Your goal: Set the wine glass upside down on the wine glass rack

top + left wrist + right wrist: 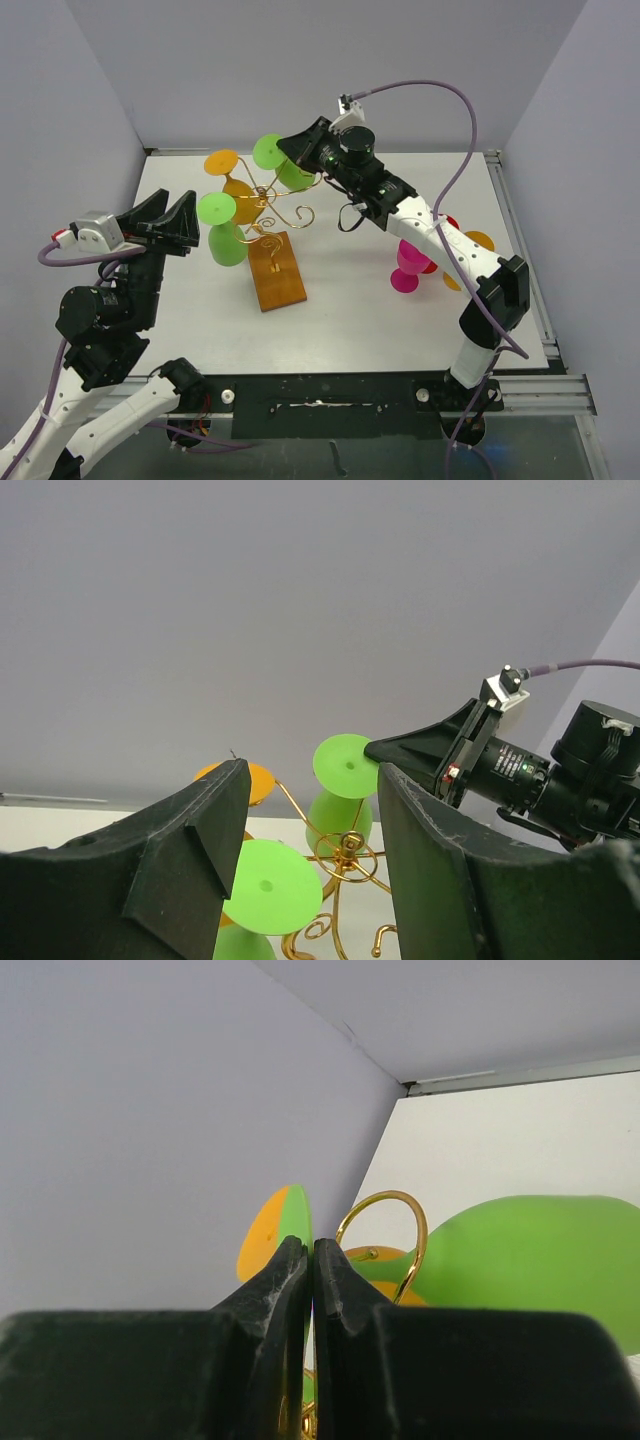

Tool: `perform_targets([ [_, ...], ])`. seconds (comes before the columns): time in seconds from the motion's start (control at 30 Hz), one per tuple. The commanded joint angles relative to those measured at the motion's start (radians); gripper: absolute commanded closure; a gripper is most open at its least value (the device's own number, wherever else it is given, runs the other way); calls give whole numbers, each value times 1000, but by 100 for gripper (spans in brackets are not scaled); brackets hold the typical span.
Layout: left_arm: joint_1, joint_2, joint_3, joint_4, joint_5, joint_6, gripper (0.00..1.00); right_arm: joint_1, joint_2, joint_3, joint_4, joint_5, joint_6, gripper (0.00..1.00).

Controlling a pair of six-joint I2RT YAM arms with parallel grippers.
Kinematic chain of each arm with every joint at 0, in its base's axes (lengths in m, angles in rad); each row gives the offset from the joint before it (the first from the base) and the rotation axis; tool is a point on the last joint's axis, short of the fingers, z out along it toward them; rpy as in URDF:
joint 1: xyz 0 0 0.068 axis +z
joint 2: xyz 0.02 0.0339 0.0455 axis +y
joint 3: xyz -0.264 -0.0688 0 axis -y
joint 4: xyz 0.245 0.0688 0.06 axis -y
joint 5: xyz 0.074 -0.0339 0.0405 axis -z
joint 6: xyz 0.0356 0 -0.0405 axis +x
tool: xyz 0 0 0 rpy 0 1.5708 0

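— Top external: pinching the green wine glass [270, 152] by its foot with the right fingers [300, 146], closed, at the far side of the wine glass rack [277, 272].
— Holding the left fingers [183, 220] spread, gripping nothing, left of the rack.

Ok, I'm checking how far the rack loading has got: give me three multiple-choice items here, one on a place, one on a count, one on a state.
1. Where is the pink glass? A) hung upside down B) on the table C) in a gripper
2. How many glasses hang on the wine glass rack? A) one B) three C) five
3. How is the left gripper? A) open and empty B) shut on a glass C) shut on a wire
Answers: 1 B, it sits on the tabletop; 2 B, two green glasses and one orange glass hang foot up; 3 A, its fingers stand apart, nothing gripped.
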State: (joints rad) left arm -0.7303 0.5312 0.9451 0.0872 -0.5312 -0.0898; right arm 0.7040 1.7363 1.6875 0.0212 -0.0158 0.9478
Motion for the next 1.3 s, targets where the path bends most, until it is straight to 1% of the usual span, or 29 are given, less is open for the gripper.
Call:
perform_targets([
  [0.0,2,-6,7,48,-9,2,48,4,-62,2,56,65,-31,100],
  [0.13,2,-5,8,48,-11,6,48,2,-65,-5,73,79,-46,100],
  [0.4,2,-2,12,48,-10,9,48,-8,-28,50,71,72,-74,100],
  [0.97,2,3,12,48,-15,12,48,-27,78,185,18,-20,-104,97],
  [1.27,2,-1,14,43,-17,13,48,-28,136,257,-25,-47,-120,93],
])
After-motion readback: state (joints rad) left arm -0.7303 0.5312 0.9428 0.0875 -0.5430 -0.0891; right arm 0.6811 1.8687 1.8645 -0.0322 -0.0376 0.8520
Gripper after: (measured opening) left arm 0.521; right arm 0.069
